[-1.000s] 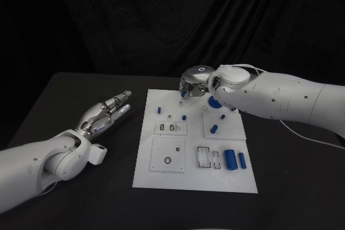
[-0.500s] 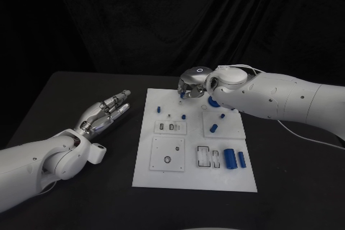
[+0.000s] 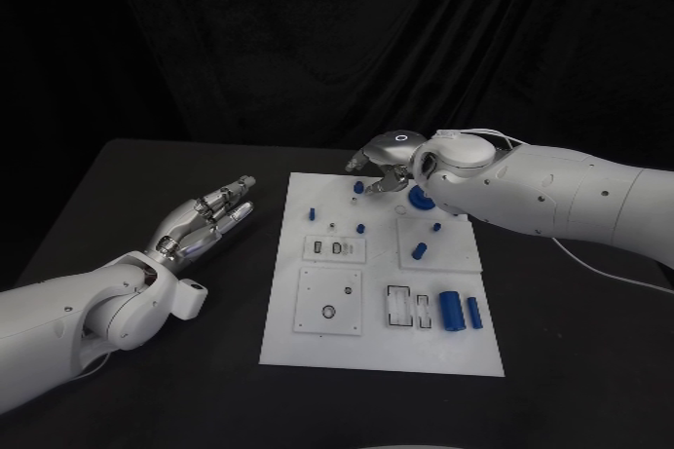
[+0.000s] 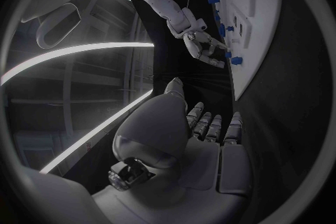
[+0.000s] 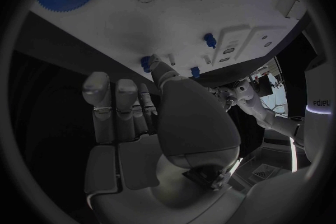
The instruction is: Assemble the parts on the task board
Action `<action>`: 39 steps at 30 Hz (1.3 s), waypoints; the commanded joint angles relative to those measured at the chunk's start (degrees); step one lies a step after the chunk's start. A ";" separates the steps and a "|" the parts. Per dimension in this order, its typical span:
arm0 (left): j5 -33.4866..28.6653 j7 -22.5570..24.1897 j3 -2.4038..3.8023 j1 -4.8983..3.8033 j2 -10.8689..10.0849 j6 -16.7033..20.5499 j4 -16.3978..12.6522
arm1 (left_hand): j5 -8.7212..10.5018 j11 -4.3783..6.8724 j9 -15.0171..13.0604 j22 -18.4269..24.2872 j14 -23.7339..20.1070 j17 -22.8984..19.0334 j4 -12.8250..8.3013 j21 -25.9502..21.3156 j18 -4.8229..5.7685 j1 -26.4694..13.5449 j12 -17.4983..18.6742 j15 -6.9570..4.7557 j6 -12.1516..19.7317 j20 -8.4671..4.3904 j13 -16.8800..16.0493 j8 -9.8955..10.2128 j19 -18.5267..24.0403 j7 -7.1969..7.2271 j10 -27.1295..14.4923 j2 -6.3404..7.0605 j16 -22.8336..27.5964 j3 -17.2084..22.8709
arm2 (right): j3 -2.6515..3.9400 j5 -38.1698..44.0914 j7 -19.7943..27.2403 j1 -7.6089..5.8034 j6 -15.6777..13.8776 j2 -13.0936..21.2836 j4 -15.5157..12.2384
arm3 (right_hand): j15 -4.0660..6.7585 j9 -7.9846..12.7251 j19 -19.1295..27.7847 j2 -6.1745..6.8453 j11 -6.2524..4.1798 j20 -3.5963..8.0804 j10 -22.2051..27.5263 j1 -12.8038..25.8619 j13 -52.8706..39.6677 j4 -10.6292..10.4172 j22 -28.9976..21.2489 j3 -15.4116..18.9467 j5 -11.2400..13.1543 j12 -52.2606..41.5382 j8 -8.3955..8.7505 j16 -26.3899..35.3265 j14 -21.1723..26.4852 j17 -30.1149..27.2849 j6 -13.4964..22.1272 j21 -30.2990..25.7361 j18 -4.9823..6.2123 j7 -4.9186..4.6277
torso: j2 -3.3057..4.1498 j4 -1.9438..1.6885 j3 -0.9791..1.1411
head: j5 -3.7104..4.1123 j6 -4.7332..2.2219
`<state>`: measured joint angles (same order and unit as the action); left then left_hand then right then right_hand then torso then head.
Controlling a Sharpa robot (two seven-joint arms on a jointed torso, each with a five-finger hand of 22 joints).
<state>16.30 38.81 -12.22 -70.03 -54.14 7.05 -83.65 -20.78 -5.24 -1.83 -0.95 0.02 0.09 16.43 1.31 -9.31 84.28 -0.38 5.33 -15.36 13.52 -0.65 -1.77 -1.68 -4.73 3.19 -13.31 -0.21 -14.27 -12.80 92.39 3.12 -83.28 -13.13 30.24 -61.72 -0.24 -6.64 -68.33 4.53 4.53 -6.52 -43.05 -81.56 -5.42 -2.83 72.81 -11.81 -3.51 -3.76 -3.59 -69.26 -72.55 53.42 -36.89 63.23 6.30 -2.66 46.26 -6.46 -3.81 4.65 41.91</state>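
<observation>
While the left hand (image 3: 204, 222) lies open at centre left, the right hand (image 3: 379, 167), fingers apart, is empty and down at the task board (image 3: 379, 352).

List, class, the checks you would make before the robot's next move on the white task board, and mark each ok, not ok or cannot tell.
1. Right hand over the task board's far edge: ok.
2. Right hand holding a part: cannot tell.
3. Small blue peg beside its fingertips standing free: ok.
4. Left hand open, off the board: ok.
5. Blue gear lying on board: ok.
6. Large blue cylinder lying near front: ok.
</observation>
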 commanded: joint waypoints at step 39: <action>0.19 5.82 0.03 -0.08 -0.59 -1.22 -0.07 | -0.24 -0.28 -0.08 -0.09 -0.02 -0.09 -0.27 0.26 -1.09 0.71 -0.29 0.45 -0.09 0.34 -0.05 -0.19 -0.09 -0.71 -0.04 -0.16 0.21 -0.01 | -1.09 2.09 -8.52 -0.30 -0.22 19.20 -13.20 | 1.08 1.65 -8.43 1.23 -2.01 0.97 -42.05 5.48 -81.31 -10.21 10.11 5.76 -0.12 -83.55 -0.30 -19.41 -15.50 33.38 -12.33 7.19 -1.88 -4.31 | -0.19 0.62 0.20 | -0.86 1.02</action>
<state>16.31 38.82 -12.23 -70.03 -54.80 6.63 -83.68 -20.78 -5.24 -1.88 -0.96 0.02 0.07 16.43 1.31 -9.31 84.51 -0.38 5.33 -15.47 13.52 -0.64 -1.77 -1.68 -5.24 3.19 -13.54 -0.21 -14.27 -13.92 93.07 -2.48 -83.72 -14.76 49.37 -74.96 0.91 -5.04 -76.30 5.74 2.52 -5.54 -82.55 -76.40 -74.86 -12.83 74.95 -6.03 -3.78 -86.12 -3.99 -87.92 -83.76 74.86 -49.61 69.65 4.87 -6.82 46.01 -5.73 -3.67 3.75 42.92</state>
